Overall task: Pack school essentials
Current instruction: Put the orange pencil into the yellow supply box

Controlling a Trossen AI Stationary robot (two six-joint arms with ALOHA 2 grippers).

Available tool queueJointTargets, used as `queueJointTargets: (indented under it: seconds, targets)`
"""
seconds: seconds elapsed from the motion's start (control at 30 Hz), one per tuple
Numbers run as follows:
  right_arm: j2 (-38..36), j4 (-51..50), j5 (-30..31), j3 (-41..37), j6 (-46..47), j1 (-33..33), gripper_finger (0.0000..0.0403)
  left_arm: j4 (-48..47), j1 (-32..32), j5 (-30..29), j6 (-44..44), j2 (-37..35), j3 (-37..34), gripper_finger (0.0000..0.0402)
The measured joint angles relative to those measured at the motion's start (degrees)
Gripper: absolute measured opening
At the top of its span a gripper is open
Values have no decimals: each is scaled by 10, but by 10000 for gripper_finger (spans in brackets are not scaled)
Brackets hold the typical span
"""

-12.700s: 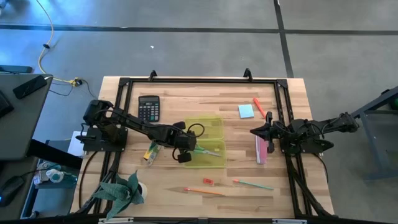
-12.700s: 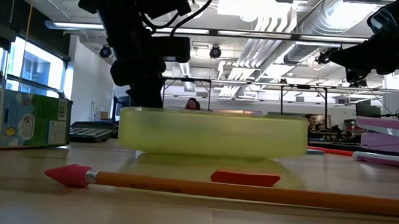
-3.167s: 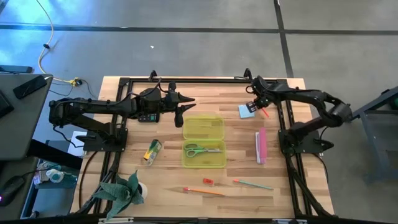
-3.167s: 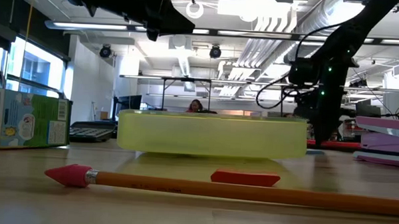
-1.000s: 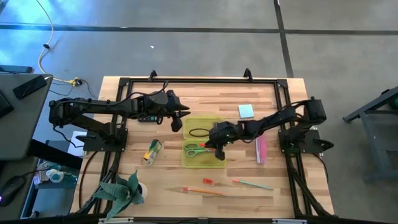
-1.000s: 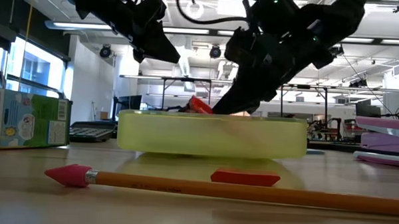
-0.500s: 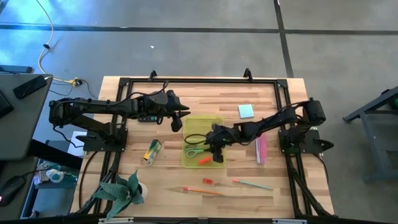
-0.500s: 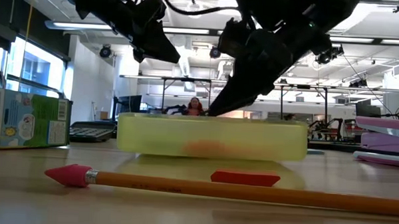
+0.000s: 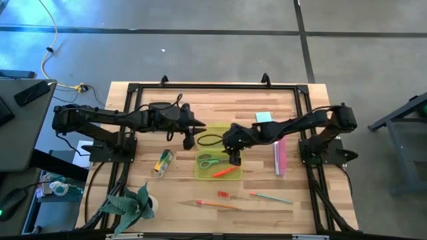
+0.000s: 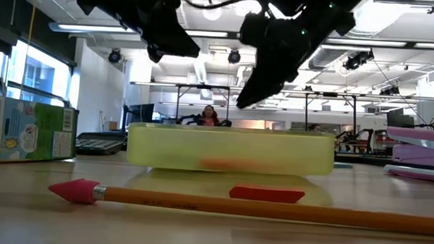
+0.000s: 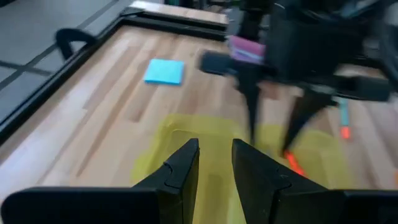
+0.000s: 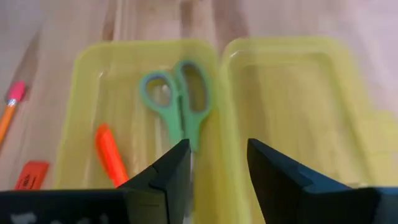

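The translucent yellow-green case point(image 9: 218, 152) lies open at mid-table. In its near half lie the green-handled scissors point(image 12: 177, 93) and the red marker point(image 12: 109, 152). My right gripper point(image 9: 233, 157) hovers open over the case, above the scissors, and touches nothing. My left gripper point(image 9: 189, 138), open by a narrow gap, hangs at the case's far-left corner, empty. The orange pencil point(image 9: 219, 205), the tiny red piece point(image 9: 223, 195) and the green pencil point(image 9: 271, 197) lie flat near the near edge. The blue sticky-note pad point(image 9: 263, 118) lies toward the far right. The green-yellow pack point(image 9: 163, 162) lies left of the case.
A pink stapler point(image 9: 280, 157) lies right of the case. A calculator point(image 9: 159, 110) sits at the far left, partly under my left arm. A green cloth thing point(image 9: 130, 203) lies at the near-left corner. A black frame rail point(image 9: 213, 87) runs around the table.
My right gripper has let go of the red marker, which dropped from above the case and now lies in its near half beside the scissors. The gripper has then risen and drawn back a little toward the far edge. My left gripper has shifted slightly toward the case.
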Motion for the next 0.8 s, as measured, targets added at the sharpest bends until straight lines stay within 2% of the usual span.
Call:
queueJointTargets:
  seconds: [0.17, 0.27, 0.53, 0.8]
  targets:
    - [-63, -10, 59, -30, 7, 2, 145, 21, -60, 0, 0, 0, 0, 85]
    - [-92, -10, 74, -40, 9, 2, 145, 29, -102, -10, 0, 0, 0, 85]
    - [-121, -20, 95, -46, 28, 8, 145, 63, -227, -87, 29, 0, 0, 85]
    - [-121, -33, 107, -46, 64, 53, 145, 83, -331, -171, 52, 2, 0, 85]
